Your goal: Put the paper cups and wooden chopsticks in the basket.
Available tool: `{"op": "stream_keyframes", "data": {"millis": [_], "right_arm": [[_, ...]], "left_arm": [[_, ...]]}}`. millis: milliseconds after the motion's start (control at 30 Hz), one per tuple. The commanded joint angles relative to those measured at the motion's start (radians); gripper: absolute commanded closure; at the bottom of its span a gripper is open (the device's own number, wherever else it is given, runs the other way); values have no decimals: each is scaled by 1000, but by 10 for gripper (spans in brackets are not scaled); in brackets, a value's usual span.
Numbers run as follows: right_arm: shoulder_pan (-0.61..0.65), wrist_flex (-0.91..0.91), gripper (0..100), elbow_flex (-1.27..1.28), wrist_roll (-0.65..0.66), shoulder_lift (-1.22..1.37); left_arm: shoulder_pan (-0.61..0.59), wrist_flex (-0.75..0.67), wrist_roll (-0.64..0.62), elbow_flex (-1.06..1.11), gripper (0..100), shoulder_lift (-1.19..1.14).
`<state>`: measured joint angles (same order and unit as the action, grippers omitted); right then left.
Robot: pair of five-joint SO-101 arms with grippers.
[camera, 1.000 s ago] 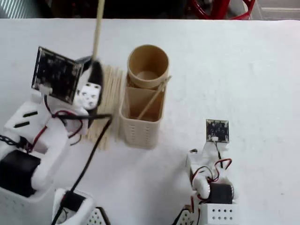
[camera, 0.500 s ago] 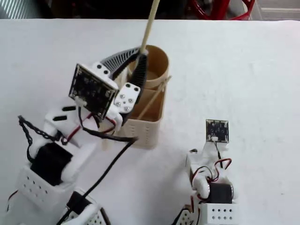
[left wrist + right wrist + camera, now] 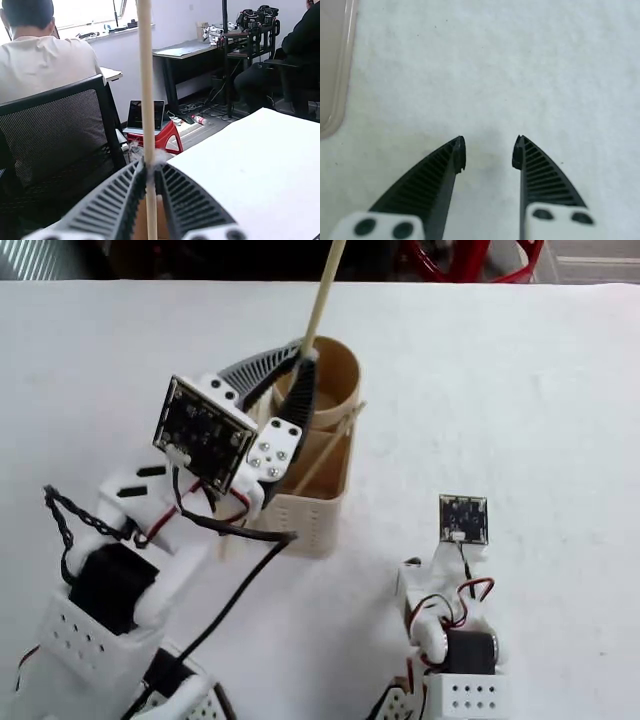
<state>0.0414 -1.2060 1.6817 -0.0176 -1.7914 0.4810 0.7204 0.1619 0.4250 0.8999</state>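
At the near edge of the white table [image 3: 540, 420], we find the right gripper [image 3: 489, 150] pointed down at the tabletop, its two fingers spread apart with nothing between them. The right arm stands beside the basket [image 3: 300, 520], apart from it. Farther in, the left arm reaches across the basket's near-left corner. The left gripper [image 3: 300, 365] is pressed onto a single wooden chopstick [image 3: 325, 295], which we see pinched between the ribbed fingers [image 3: 115, 200] in the left wrist view. The chopstick is held nearly upright, and its upper length rises past the far edge of the table in the high view. Its lower end is hidden by the fingers, so we cannot tell whether it touches anything. Directly below the gripper, a paper cup [image 3: 330, 390] stands upright in the far end of the basket. A second chopstick [image 3: 328, 452] leans diagonally in the near section, its upper tip resting over the right rim.
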Motion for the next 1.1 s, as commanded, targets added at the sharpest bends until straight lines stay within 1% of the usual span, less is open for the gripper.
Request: {"op": "stream_keyframes", "data": {"millis": [0,300,433,500,567,667,700,767,867,933,1067], "right_arm": [[2,-7,839,9,8,-7],[2,-7,839,9,8,-7],[2,-7,839,9,8,-7],[2,-7,839,9,8,-7],[2,-7,839,9,8,-7],[2,-7,839,9,8,-7],[2,-7,839,9,8,-7],[2,-7,839,9,8,-7],[2,-7,839,9,8,-7],[2,-7,839,9,8,-7],[2,-7,839,9,8,-7]], "left_arm": [[5,3,3,-11,914,15],[8,3,3,-8,928,16],[-13,26,9,-15,928,21],[-76,78,3,-52,928,39],[-166,104,2,-78,928,73],[-366,110,0,-78,928,107],[-452,112,-2,-57,927,99],[-602,107,-43,15,925,54],[-765,81,-104,141,924,-87],[-811,37,-104,212,924,-219],[-797,14,-104,278,924,-478]]}}
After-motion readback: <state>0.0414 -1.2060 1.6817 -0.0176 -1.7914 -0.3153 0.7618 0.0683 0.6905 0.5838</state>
